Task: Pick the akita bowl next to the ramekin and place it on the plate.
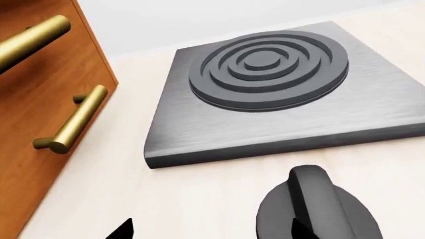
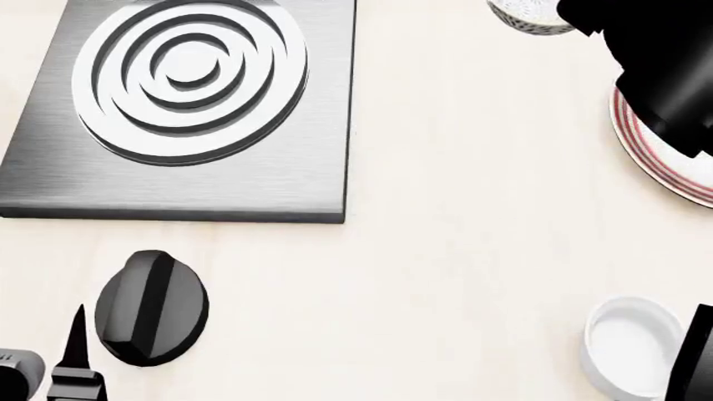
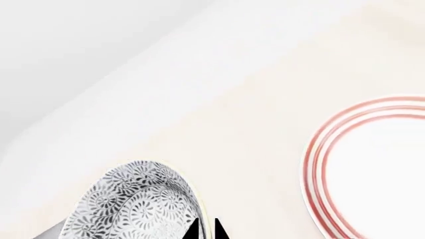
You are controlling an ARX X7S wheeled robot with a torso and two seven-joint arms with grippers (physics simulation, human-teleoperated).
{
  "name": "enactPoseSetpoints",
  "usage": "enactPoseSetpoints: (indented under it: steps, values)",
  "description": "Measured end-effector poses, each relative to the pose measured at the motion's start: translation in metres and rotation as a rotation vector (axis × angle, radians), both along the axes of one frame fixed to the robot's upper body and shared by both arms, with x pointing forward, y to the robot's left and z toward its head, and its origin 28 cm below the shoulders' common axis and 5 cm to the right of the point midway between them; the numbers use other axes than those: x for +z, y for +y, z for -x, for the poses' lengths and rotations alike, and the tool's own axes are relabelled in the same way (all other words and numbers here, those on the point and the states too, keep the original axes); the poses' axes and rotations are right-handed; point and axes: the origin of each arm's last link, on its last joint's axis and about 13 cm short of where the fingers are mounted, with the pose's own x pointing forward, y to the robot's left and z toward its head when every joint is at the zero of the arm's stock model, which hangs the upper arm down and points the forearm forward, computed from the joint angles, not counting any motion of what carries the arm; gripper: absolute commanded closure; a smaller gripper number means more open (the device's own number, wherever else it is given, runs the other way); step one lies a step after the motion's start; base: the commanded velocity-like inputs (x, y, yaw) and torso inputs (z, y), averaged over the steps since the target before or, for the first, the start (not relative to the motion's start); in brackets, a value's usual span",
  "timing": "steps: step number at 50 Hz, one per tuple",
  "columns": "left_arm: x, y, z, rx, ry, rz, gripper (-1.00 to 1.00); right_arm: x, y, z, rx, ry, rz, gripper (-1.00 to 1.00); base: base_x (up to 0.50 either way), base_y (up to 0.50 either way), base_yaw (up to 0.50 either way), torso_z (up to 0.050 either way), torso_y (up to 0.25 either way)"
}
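Right wrist: akita bowl (image 3: pixel 136 204) beside plate (image 3: pixel 371 169), apart.

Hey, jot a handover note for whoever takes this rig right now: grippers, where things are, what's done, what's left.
Left gripper open and empty, by the stove knob.
Right gripper pinches the rim of the akita bowl, beside the plate, not over it.
Ramekin sits at near right.
Done: bowl grasped.
Left: carry it over the plate, set it down, release.
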Motion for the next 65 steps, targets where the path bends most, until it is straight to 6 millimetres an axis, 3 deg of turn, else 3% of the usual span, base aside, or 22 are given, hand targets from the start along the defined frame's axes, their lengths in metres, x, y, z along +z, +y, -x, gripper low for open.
enactPoseSetpoints:
  steps: [30,65]
  values:
    - [-0.001,0.000,-0.001,-0.001,0.003,0.001,-1.00,-0.004,-0.024,-0.029,-0.127,0.037,-0.071,1.00,0.00,0.00,0.00,0.000,0.000]
    - [0.000,0.003,-0.001,0.019,-0.003,0.004,-1.00,-0.022,-0.055,-0.032,-0.261,0.055,-0.149,1.00,0.00,0.00,0.00,0.000,0.001]
